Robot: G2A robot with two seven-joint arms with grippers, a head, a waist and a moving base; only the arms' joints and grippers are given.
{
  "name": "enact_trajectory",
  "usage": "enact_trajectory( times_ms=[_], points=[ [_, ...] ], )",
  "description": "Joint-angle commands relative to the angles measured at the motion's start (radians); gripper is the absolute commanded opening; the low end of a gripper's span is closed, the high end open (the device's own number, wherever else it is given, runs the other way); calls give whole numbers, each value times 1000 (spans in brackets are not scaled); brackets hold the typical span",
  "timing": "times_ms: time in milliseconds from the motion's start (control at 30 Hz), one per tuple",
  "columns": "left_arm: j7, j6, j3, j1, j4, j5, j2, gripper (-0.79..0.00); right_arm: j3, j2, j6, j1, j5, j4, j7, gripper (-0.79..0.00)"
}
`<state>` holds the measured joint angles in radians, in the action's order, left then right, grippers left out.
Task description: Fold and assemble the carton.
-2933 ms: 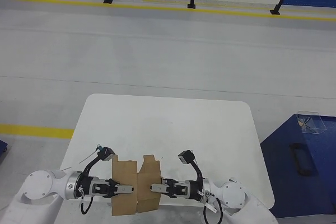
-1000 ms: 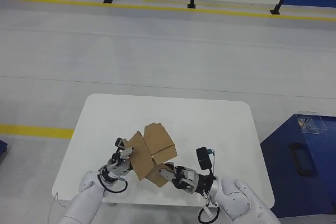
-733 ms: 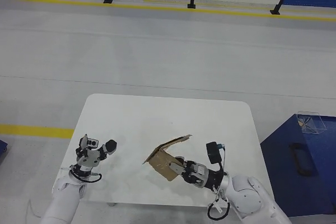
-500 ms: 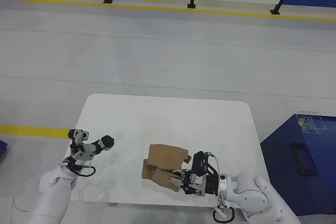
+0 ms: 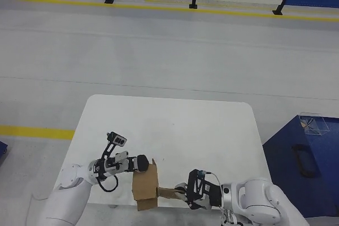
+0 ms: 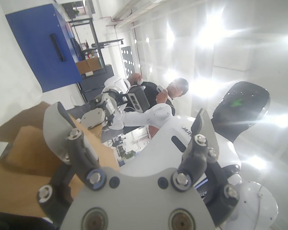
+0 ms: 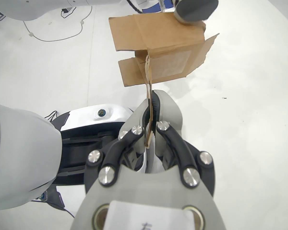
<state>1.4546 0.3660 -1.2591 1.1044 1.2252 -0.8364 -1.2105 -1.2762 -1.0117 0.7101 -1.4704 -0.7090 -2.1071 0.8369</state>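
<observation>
Reading from the left, I find my left gripper [image 5: 140,164] with its fingers spread wide. One finger [image 6: 60,125] lies against the cardboard and nothing is pinched between them. Just beside it, the carton [image 5: 146,189] is at the near edge of the table [image 5: 175,118], between my two arms. I cannot tell whether it rests on the top or hangs just above it. On the right, my right gripper [image 7: 151,106] is clamped on one thin flap [image 7: 148,77]. I judge the body opened into a sleeve, but the end flaps stand loose, so folding and closing are left.
</observation>
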Motion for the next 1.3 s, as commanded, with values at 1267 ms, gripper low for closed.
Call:
enact_trajectory(
  times_ms=[1267],
  points=[
    [-201, 32, -233, 113, 397, 569, 68, 0, -55, 25, -139, 73, 310, 49, 171, -785]
  ],
)
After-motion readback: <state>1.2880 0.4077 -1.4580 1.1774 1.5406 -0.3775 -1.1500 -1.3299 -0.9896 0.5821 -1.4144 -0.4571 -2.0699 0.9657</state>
